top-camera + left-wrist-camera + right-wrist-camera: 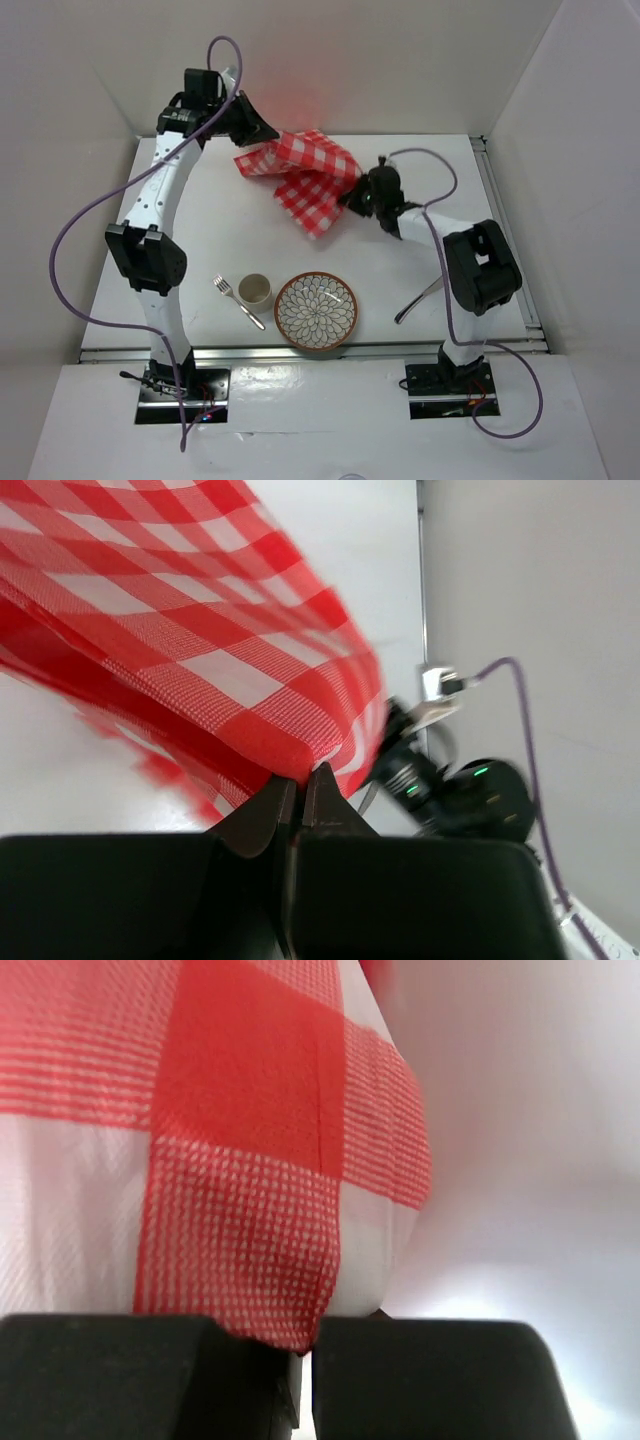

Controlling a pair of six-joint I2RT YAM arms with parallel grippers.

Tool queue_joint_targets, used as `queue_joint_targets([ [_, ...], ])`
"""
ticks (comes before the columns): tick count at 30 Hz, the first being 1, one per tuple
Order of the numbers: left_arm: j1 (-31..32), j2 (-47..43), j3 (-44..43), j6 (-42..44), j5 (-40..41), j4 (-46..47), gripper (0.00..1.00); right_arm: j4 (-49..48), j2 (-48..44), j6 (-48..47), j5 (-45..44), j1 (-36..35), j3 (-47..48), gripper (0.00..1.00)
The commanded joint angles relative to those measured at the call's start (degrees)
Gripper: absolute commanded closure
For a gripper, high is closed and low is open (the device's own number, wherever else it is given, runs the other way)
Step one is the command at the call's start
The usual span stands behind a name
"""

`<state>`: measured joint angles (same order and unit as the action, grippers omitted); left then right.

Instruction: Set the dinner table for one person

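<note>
Spanning the top view under both arms, dinner table (240, 230). Checked cloth (310, 175) held toward its far edge. Wrist views show the grip: left gripper (298, 783) and right gripper (303, 1348) each clamped on the cloth. Plate (316, 311), cup (254, 290) and fork (236, 300) by the near edge, top view only.

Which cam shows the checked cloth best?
Top external: the whole checked cloth shows, bunched and held between the left gripper and the right gripper. Each wrist view shows only a close patch at the pinch; the left one is partly blurred.
</note>
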<state>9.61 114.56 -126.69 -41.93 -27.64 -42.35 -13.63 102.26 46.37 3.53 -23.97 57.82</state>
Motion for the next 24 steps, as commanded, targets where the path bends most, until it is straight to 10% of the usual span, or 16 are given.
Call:
queue_joint_targets([
  [1, -4.0, -1.9, -3.0, -1.7, -4.5, 4.6, 1.0, 2.4, 1.4, -11.7, -1.6, 7.7, 14.7, 1.0],
  [11, -17.4, 0.0, -8.0, -10.4, -20.0, 20.0, 1.0, 12.9, 6.5, -28.2, 8.3, 18.7, 56.2, 1.0],
  [19, -18.6, -15.7, 22.4, 1.7, -22.3, 16.6, 1.0, 10.1, -18.9, -33.8, 7.1, 16.1, 14.0, 1.0],
  [22, -18.6, -22.4, 37.4, 6.2, -22.3, 15.4, 0.98, 14.7, -29.4, -30.6, 2.2, 15.1, -2.4, 0.58],
  [24, -18.6, -25.0, 43.0, 8.3, -22.3, 13.9, 0.71, 18.4, -37.0, -28.2, 0.5, 15.1, -8.9, 0.25],
])
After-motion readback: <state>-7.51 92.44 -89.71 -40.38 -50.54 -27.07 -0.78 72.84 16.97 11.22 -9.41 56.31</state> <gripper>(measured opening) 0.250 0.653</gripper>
